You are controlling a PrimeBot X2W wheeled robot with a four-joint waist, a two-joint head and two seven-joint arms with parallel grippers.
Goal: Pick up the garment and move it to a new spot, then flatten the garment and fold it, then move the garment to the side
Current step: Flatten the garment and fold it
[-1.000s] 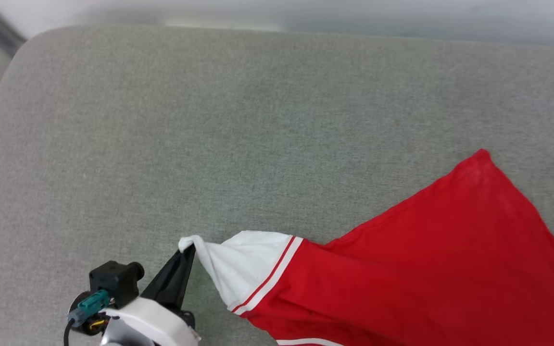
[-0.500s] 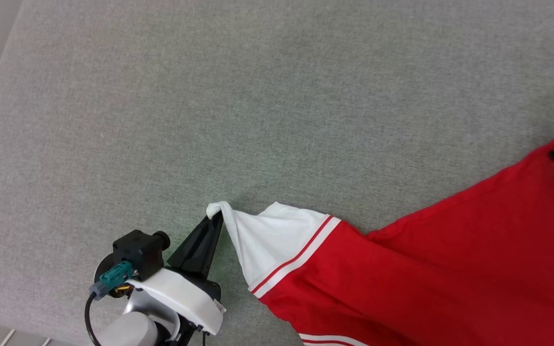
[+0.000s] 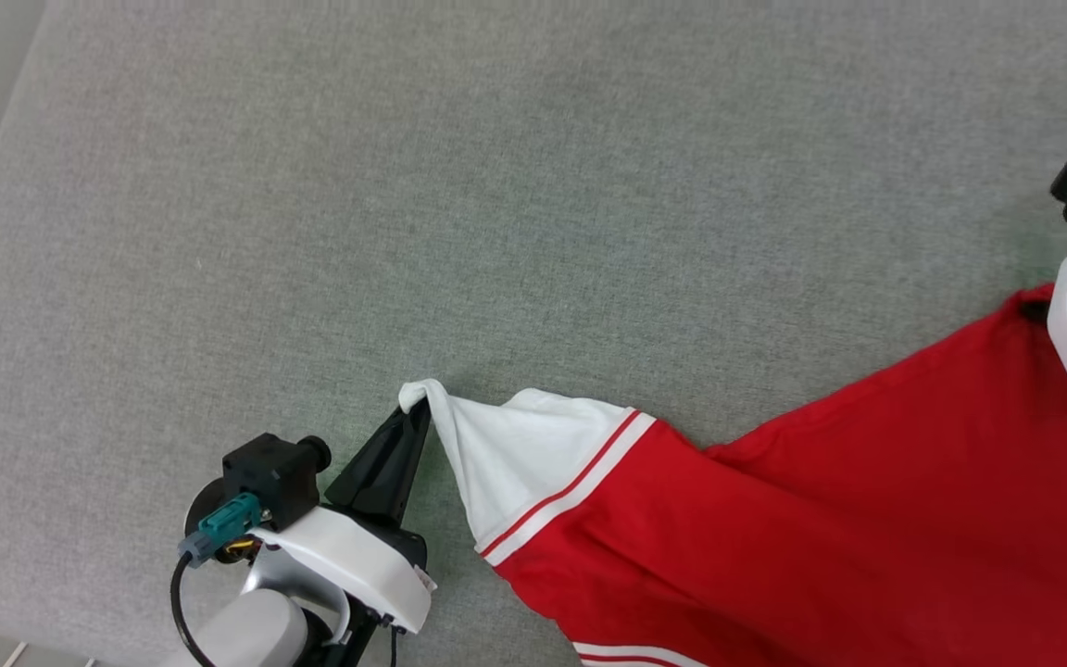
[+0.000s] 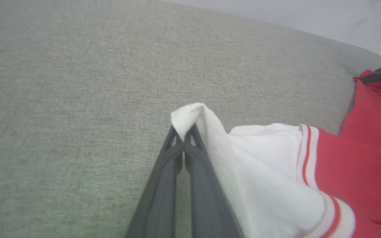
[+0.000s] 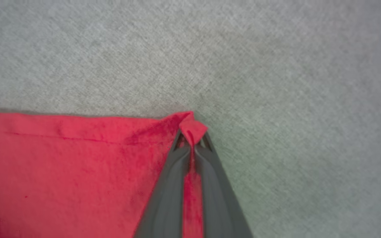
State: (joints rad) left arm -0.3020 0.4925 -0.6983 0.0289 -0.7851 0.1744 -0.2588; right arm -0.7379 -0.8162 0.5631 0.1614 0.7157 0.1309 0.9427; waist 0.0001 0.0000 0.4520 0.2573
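shirt (image 3: 821, 519) lies spread over the lower right of the grey cushion (image 3: 311, 185). looks light and floppy, so corners are the spots to hold. left pincer (image 3: 416, 414) is clamped on the white sleeve tip (image 4: 190, 114), right pincer (image 5: 192, 140) on a red hem corner.

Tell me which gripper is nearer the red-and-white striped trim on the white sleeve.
Left. The left gripper pinches the white sleeve tip, close beside the red-and-white striped trim; the right gripper holds the red jersey garment's far corner.
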